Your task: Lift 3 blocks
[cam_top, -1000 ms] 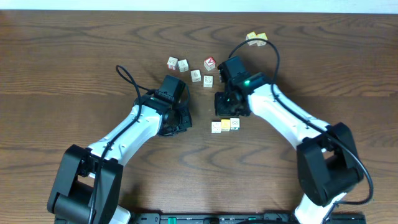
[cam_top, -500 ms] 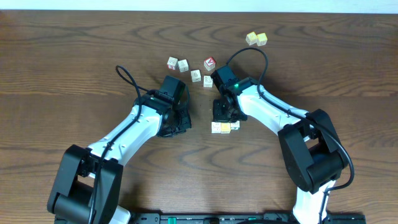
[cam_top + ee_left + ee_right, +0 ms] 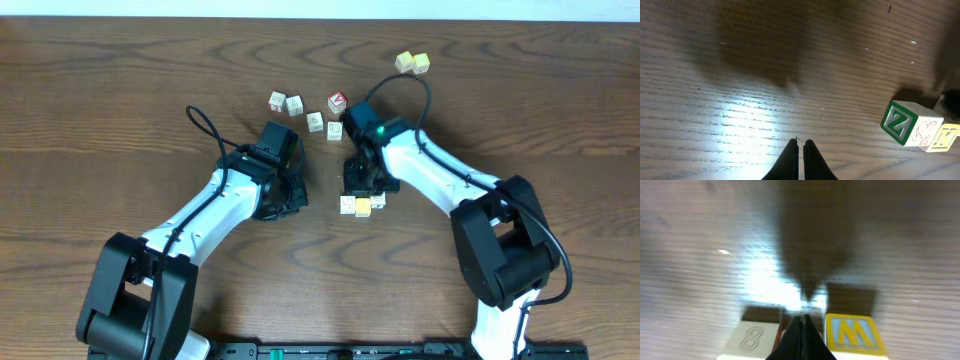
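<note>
Overhead: right hand (image 3: 359, 194) (seemingly) between blocks (image 3: 347, 205)

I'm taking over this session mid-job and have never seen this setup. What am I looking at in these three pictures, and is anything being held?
Two robot arms work at a wooden table, each ending in two fingers. One picture looks down from above; the others come from a camera on each wrist. The left fingers are shut over bare wood. The right fingers are shut too, tip down among the three blocks, a row of whitish, yellow, whitish. Nothing is held. Farther back lie a cluster with a red-faced cube and a pair of pale yellow cubes.
</note>
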